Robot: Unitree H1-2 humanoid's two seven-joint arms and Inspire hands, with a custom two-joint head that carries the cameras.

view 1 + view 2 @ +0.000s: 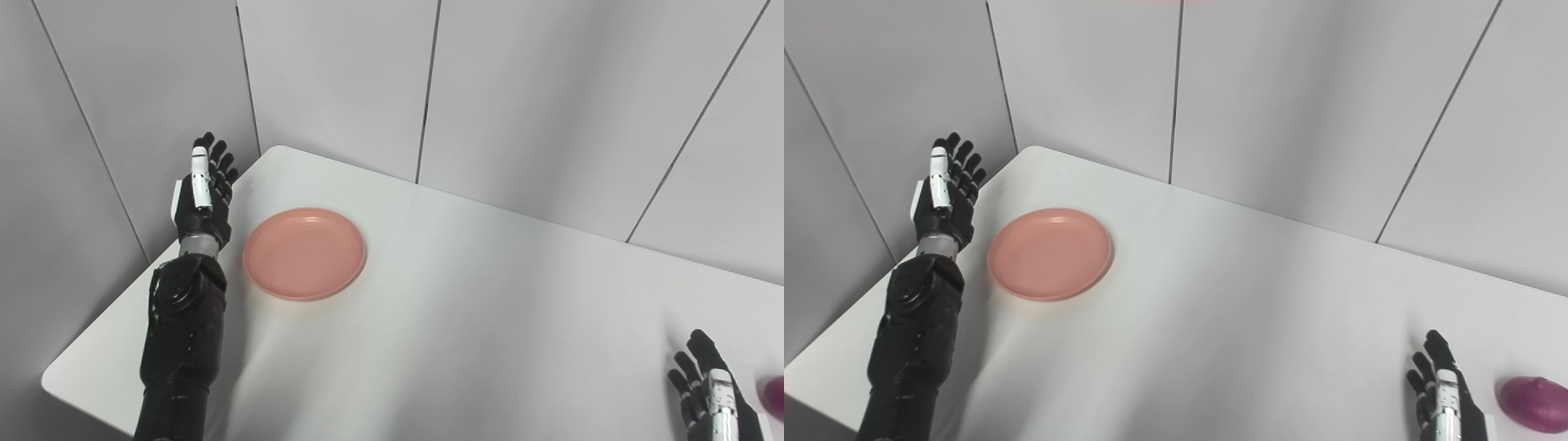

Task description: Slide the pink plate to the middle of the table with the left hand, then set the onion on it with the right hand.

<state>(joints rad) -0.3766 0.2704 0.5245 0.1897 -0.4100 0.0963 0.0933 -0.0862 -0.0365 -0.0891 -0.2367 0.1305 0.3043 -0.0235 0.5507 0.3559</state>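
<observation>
I find the left robot hand open, empty (fingers spread), pink plate just to its right

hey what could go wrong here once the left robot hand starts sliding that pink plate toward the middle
The left robot hand is open beside the pink plate, not touching it, so a push on the low rim could ride over it or spin the plate. The onion lies near the table's right edge by the open right robot hand; a nudge might roll it off.
</observation>
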